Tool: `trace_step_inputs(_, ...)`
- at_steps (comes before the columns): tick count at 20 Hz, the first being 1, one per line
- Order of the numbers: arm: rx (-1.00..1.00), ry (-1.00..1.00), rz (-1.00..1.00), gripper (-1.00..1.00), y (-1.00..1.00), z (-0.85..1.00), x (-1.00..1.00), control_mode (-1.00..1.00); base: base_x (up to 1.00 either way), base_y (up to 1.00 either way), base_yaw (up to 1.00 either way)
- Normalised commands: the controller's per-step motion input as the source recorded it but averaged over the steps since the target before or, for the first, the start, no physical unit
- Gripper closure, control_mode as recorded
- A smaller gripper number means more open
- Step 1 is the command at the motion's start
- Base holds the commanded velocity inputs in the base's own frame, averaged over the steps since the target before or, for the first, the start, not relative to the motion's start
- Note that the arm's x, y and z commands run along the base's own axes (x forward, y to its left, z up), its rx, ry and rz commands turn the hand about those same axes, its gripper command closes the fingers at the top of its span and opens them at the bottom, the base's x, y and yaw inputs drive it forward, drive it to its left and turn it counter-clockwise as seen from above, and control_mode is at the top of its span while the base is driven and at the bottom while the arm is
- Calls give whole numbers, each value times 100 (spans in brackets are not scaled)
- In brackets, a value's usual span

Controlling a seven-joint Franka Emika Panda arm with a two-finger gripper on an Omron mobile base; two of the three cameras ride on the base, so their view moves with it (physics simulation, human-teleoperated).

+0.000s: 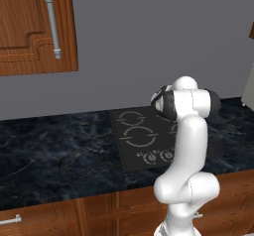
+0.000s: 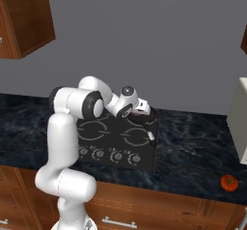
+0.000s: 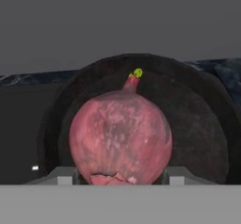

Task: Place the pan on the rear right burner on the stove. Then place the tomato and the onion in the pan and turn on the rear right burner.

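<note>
Pinkish-purple round onion [image 3: 120, 137] with a green-tipped sprout, pinched between the jaws, just above the shallow round black pan [image 3: 197, 124], pan on the flat black glass stove [image 2: 96, 132] at its rear right, orange-red tomato [image 2: 229, 182] well apart on the dark marbled counter [image 2: 193, 151]

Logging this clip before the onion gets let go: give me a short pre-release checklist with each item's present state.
1. Pan sits on the stove at the rear right burner: ok.
2. Onion is between the gripper fingers: ok.
3. Onion is over the pan's inside, not its rim: ok.
4. Onion already rests on the pan floor: cannot tell.
5. Tomato in the pan: not ok, it lies on the counter to the right.
6. Burner switched on: cannot tell.
</note>
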Motion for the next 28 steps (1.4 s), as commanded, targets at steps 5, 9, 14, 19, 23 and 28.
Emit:
trace_step_inputs(5, 0, 0, 1, 100, -3, -26, 11, -100, 0, 0, 0)
trace_step_inputs(9, 0, 0, 0, 100, 0, -4, 0, -100, 0, 0, 0)
trace_step_inputs(14, 0, 0, 0, 100, 0, 0, 0, -100, 0, 0, 0)
trace_step_inputs(19, 0, 0, 0, -100, 0, 0, 0, -100, 0, 0, 0)
trace_step_inputs(23, 0, 0, 0, -100, 0, 0, 0, -100, 0, 0, 0)
trace_step_inputs(28, 0, -3, 0, -100, -24, 8, -1, -100, 0, 0, 0)
